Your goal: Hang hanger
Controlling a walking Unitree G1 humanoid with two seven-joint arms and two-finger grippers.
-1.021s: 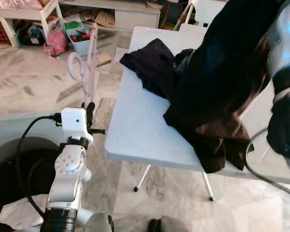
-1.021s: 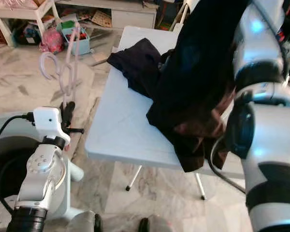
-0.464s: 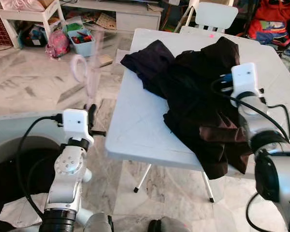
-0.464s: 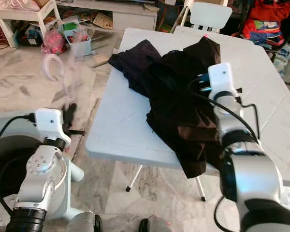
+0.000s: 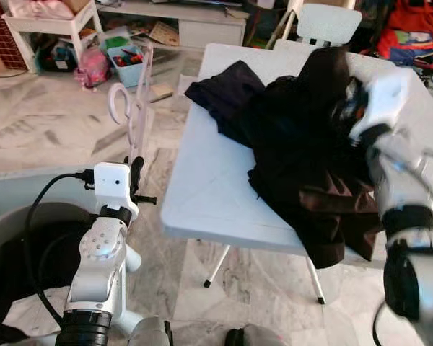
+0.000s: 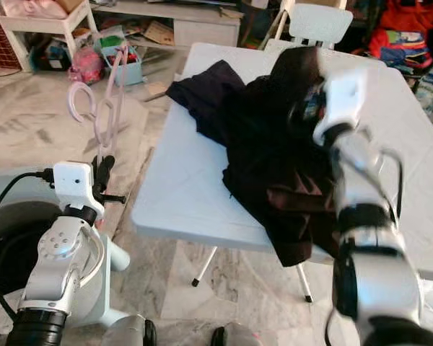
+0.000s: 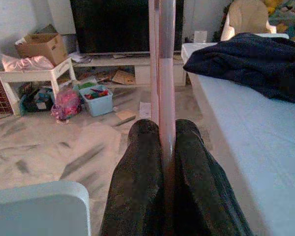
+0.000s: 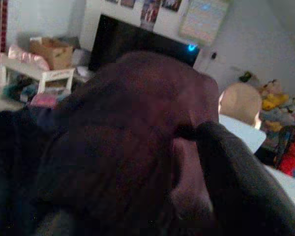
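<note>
I see the pink hanger [image 5: 133,108] standing upright off the left edge of the worktop [image 5: 209,187], its hook curling away toward the floor side. My left hand [image 7: 160,142] has its two black fingers [image 7: 132,187] pressed tight on the hanger's stem. Across the worktop lies a dark garment [image 5: 303,158], part of it draped over the near edge. My right hand [image 8: 187,132] is low at its right side, fingers pinched into the brownish cloth, lifting a fold.
</note>
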